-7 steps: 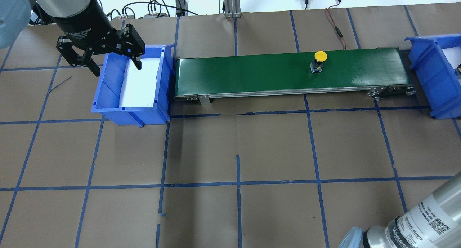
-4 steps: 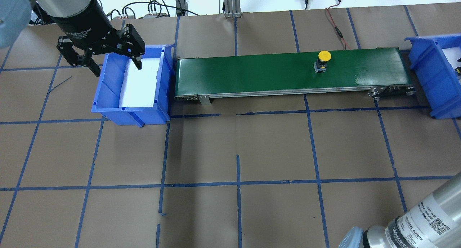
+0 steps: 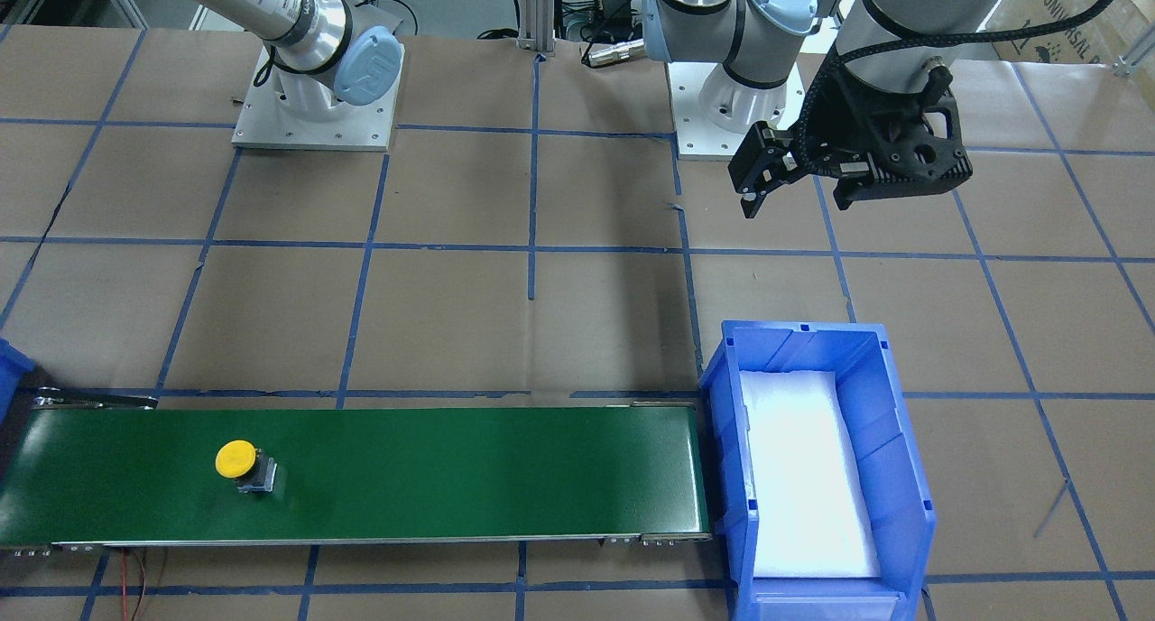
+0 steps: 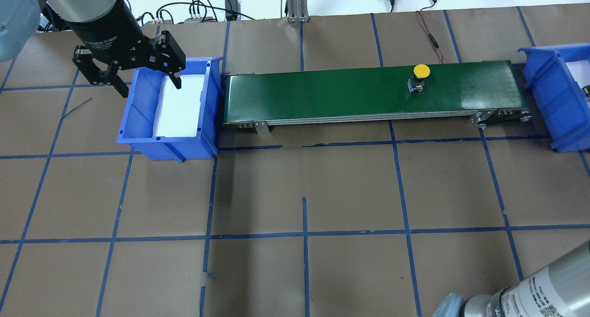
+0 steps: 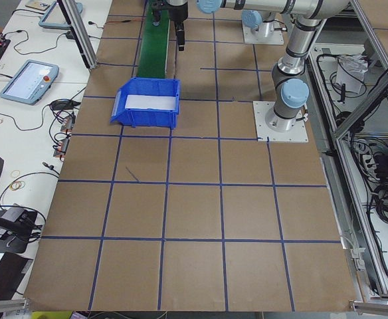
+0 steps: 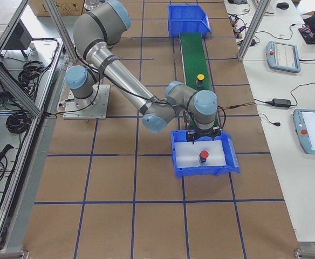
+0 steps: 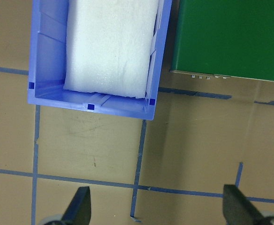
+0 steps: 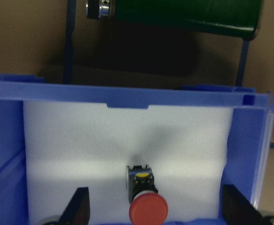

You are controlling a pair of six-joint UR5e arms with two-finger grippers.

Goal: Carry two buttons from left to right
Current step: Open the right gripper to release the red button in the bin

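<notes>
The yellow button (image 4: 421,75) stands on the belt (image 4: 350,93) near its right end, short of the edge, with bare green belt on all sides. The red button (image 8: 148,209) stands on foam in the right bin (image 4: 546,89) just off that end. Its cap is cut off by the wrist view's lower edge. The right gripper (image 8: 156,193) hangs over it, fingers wide apart, not touching. The left gripper (image 4: 148,87) hovers off the belt's left end, over bare table beside the left bin (image 4: 168,146), fingers apart, holding nothing. The overhead view crops the right bin.

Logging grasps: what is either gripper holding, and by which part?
Nothing. Left gripper and right gripper are open; red button on foam, yellow button on belt.
</notes>
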